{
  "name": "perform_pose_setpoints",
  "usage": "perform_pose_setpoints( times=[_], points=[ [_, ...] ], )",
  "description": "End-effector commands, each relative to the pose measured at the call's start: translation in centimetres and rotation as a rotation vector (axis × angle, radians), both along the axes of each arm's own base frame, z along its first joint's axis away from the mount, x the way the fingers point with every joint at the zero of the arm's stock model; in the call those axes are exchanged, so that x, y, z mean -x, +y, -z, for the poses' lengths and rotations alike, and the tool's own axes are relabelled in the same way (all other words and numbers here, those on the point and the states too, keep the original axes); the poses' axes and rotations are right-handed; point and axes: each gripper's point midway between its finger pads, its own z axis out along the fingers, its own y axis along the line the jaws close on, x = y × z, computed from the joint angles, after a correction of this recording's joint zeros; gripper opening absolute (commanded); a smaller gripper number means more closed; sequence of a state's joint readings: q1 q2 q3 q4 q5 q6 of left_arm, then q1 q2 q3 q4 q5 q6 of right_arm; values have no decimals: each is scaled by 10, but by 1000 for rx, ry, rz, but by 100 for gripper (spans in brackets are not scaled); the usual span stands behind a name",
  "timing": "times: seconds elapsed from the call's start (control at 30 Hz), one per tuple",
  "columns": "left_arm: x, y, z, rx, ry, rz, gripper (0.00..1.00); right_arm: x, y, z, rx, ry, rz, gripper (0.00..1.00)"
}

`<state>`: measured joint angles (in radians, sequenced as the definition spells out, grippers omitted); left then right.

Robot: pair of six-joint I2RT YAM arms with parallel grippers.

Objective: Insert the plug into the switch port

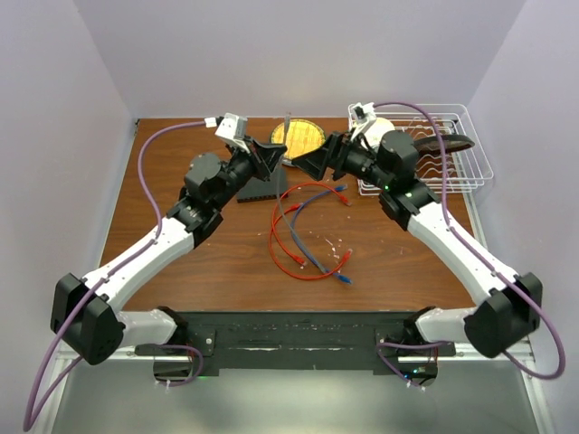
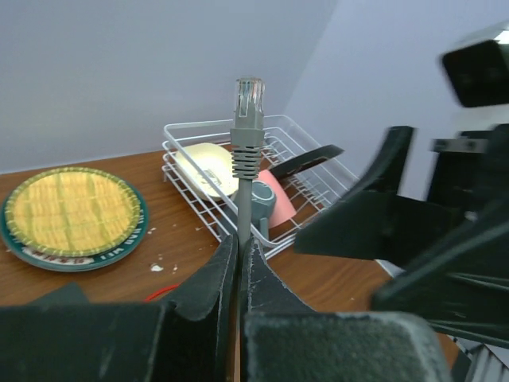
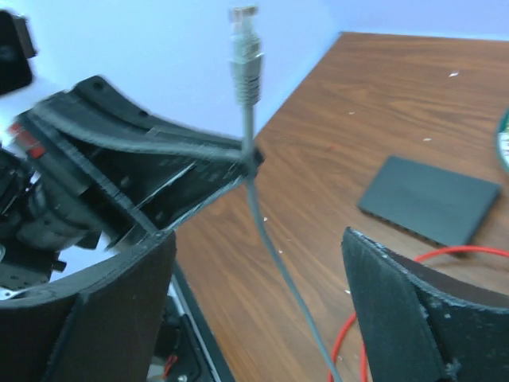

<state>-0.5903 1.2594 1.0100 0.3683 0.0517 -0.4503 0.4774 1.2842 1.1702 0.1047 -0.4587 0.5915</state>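
- rack (image 2: 208,122): white wire basket at the far right corner of the desk (image 1: 226,262). In it are a pale yellow plate (image 2: 203,163), a pink item (image 2: 277,208) and a dark utensil (image 2: 306,159) lying across the top. The right arm hides its near left part in the top view.
- dish (image 2: 71,213): round, yellow with a dark green rim. It lies flat at the middle of the far edge, left of the rack.
- switch (image 3: 429,199): flat dark box lying on the desk just near of the dish, plain top up. In the top view the left gripper hangs over its far end. Its ports cannot be made out.
- plug (image 2: 249,97): clear tip on a grey boot, upright and pointing up, in the air above the desk between the two grippers.
- grey cable (image 2: 245,203): runs straight down from the boot through the left fingers, then trails on below them.
- left gripper (image 2: 239,243): clenched on the grey cable just below the boot, raised over the switch.
- right gripper (image 3: 258,232): fingers spread wide and holding nothing. It faces the left gripper at close range, with the cable just in front of it.
- red cable (image 3: 445,253): loose loops at mid desk, its far arc near the switch.
- blue cable (image 1: 345,278): tangled through the red loops.
- crumbs (image 2: 157,268): pale specks scattered on the wood near the dish.
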Motion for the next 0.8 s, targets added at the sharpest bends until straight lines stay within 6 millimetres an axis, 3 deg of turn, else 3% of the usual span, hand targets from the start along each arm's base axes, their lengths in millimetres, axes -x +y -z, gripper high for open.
perform_pose_setpoints(
  times=[0.0,0.33,0.43,0.47,0.57,0.77],
  points=[
    [29,-11,-30,82,-67,138,0,9,18,-37,-116,-94,-135,84],
    [43,-17,-19,72,-45,218,0,8,23,-48,-217,-102,-160,75],
    [46,-18,-17,82,-36,229,0,6,23,-49,-229,-100,-159,65],
    [47,-18,-19,89,-44,232,0,5,24,-47,-226,-93,-160,58],
    [51,-20,-20,106,-50,253,0,5,27,-39,-227,-73,-177,53],
    [55,-22,-23,128,-54,279,0,5,29,-33,-241,-56,-187,32]
  ],
)
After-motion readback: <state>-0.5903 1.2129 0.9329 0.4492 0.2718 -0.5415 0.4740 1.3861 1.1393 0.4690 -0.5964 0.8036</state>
